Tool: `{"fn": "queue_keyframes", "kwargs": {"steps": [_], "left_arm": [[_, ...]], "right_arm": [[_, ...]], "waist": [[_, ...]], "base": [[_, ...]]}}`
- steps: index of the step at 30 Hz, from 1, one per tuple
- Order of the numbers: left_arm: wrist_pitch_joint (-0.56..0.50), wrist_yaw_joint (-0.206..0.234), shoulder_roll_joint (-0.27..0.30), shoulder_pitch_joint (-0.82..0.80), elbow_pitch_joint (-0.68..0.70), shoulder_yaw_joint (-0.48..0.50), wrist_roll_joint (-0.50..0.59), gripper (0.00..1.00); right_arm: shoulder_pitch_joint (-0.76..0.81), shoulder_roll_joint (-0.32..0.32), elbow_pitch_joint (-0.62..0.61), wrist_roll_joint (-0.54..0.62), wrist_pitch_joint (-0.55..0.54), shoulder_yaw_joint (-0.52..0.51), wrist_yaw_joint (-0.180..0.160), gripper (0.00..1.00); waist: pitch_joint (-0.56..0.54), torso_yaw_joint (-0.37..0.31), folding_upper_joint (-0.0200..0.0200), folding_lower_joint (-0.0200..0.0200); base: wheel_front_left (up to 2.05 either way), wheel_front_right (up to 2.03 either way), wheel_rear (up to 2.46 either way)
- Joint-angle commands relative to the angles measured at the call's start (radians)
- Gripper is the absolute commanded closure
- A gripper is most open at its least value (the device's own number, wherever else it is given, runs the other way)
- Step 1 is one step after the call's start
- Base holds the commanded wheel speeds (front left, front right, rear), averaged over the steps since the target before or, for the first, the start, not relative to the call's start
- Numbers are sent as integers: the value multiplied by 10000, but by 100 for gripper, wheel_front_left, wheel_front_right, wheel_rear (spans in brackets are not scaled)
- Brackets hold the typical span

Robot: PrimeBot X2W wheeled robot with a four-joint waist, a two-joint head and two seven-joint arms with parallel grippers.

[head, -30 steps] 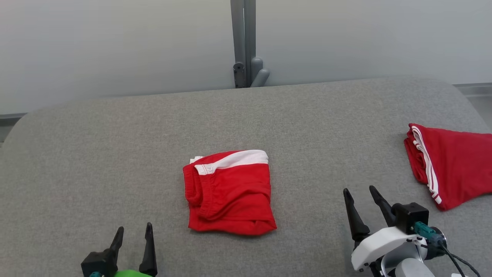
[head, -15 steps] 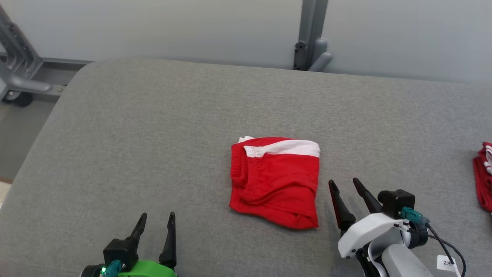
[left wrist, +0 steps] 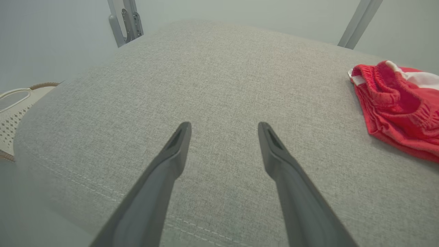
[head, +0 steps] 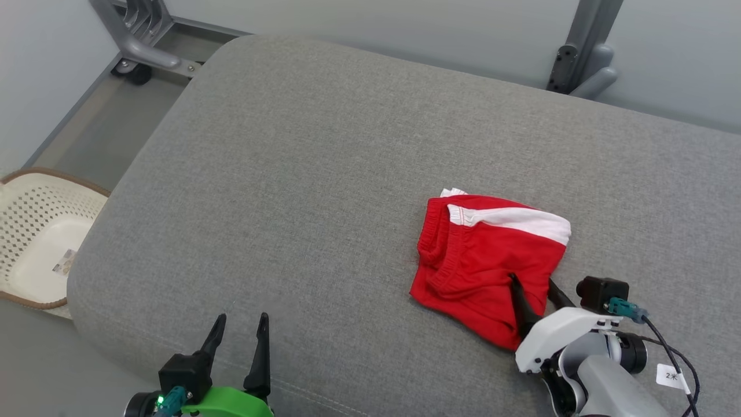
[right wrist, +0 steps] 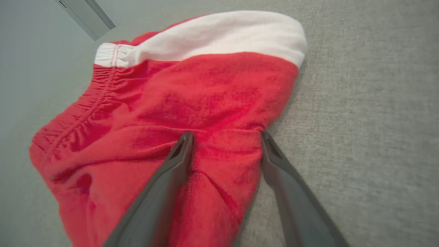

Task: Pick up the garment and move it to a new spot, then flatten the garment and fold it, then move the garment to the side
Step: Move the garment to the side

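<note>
Folded red garment [head: 486, 255] lies right of centre on the grey bench [head: 289, 174]. Right wrist view: right gripper [right wrist: 226, 137] jaws apart, straddling the garment's right-hand fold. Left gripper [head: 243, 318] jaws apart above the bench, well apart from the garment. Head view adds a basket [head: 23, 208] on the floor.

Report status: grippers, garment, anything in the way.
Left gripper open, over table. Right gripper open, astride right edge of folded red shorts. Basket on floor, left of table.
</note>
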State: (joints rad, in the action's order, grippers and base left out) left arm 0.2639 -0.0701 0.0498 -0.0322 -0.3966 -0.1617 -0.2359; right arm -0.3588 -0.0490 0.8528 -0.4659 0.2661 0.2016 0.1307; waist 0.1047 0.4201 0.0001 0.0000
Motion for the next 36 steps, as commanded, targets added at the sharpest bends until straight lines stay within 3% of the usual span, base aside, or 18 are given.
{"fn": "queue_keyframes", "kwargs": {"steps": [1,9,16,27,32,36], "left_arm": [[-7,73,21,-171,23,8,-34,0],[-7,-5,24,89,-112,298,163,0],[-7,-163,24,431,-155,602,278,0],[-7,-84,25,278,-99,286,-206,0],[-8,-34,25,58,-46,114,-280,0],[-8,-24,28,-113,-48,-9,-263,0]], "right_arm": [[-59,-20,184,-147,-37,130,-3,100],[45,-47,-412,-256,-33,41,-3,100],[683,-61,-679,-151,-31,-2,-11,100],[1055,-38,-912,514,-22,-328,-10,100],[1089,-43,-997,586,-22,-189,-10,100],[1041,-30,-1075,480,-22,-45,-10,100]], "waist": [[277,248,-1,0],[-160,-771,-1,0],[-943,-2839,-1,0],[-1054,-6335,-1,0],[-914,-7401,-1,0],[-782,-7821,-1,0]], "base": [[0,0,0],[0,0,0],[0,0,0],[0,0,0],[0,0,0],[0,0,0]]}}
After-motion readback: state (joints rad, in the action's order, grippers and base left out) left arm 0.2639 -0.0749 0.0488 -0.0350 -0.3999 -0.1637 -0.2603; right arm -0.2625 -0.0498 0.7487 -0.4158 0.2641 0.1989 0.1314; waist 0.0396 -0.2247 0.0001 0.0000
